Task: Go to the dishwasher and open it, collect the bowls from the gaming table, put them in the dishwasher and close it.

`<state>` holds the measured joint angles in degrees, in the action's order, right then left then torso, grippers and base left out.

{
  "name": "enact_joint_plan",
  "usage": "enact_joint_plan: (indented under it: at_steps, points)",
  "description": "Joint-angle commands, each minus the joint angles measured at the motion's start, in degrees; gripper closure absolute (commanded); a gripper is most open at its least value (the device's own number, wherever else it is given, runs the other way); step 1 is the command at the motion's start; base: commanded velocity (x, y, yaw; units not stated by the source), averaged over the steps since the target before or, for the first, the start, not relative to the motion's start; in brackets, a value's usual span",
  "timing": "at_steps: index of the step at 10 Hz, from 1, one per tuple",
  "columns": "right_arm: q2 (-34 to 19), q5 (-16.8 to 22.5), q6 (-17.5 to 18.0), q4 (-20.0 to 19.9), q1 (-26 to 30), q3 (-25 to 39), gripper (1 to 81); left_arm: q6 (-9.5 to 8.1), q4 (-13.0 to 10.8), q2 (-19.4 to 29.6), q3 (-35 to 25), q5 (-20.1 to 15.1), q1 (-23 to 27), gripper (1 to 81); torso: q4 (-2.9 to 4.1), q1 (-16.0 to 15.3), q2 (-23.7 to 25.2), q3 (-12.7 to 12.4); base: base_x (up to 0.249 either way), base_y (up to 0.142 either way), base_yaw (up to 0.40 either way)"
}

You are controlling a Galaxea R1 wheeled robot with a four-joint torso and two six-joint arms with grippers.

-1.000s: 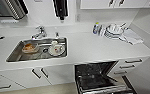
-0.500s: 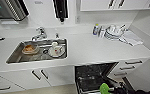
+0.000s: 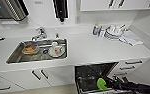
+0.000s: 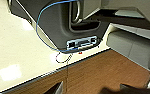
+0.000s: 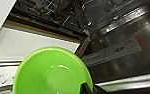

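My right gripper (image 3: 108, 85) is clamped on the rim of the lime green bowl (image 3: 101, 84), which I hold tilted above the open dishwasher (image 3: 91, 75). In the right wrist view the bowl (image 5: 53, 72) shows large, its hollow facing the camera, with a dark finger (image 5: 87, 88) pinching its edge. Beyond it lie the dishwasher's wire racks (image 5: 53, 10) and the steel inner face of its lowered door (image 5: 121, 50).

I cannot tell how my left gripper stands; its wrist camera looks down on a pale floor (image 4: 13, 50), brown wood flooring (image 4: 98, 72) and a dark part of the robot's own body trailing a blue cable (image 4: 41, 30).

Past the dishwasher, white cabinet fronts (image 3: 41, 75) with dark bar handles run under a white counter (image 3: 91, 50). The steel sink (image 3: 16, 56) set in it holds dirty dishes (image 3: 56, 50), with the tap (image 3: 39, 33) behind. Farther right, near the wall, a stack of plates (image 3: 114, 32) stands beside a small bottle (image 3: 96, 29). Upper cabinets (image 3: 116, 5) hang above.
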<state>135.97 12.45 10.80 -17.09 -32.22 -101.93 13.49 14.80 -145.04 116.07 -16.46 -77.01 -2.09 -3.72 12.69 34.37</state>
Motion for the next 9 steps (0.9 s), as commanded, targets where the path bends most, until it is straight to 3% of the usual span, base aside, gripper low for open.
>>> enact_joint_plan:
  at_steps: [1, 3, 4, 6, 9]
  points:
    - [5.0, 6.6, 0.1, -2.9, 10.3, -10.4, 81.1, 0.92, 0.4, -0.2, 0.3, -6.0, -1.7, 1.0, 0.00, 0.0, 0.0, 0.0, 0.000, 0.000, 0.000]
    - [7.9, 7.0, 0.1, -2.9, 11.9, -15.6, 81.1, 0.92, 0.3, -1.1, 0.3, -5.6, -3.5, 1.0, 0.00, 0.0, 0.0, 0.0, 0.000, 0.000, 0.000]
    - [9.7, 11.8, 0.1, -4.0, 13.2, -20.4, 1.0, 1.01, 0.3, -2.0, 1.0, -5.6, -3.6, 1.0, 0.00, 0.0, 0.0, 0.0, 0.000, 0.000, 0.000]
    - [5.3, 18.7, 0.0, -4.9, 14.9, -20.4, 1.0, 1.36, 0.4, -3.3, 2.7, -5.5, -3.6, 1.0, 0.00, 0.0, 0.0, 0.0, 0.000, 0.000, 0.000]
    - [-10.0, 20.2, -0.2, -4.3, 9.9, -10.0, 1.0, 1.27, 0.9, -7.0, 8.2, -5.2, -3.5, 1.0, 0.00, 0.0, 0.0, 0.0, 0.000, 0.000, 0.000]
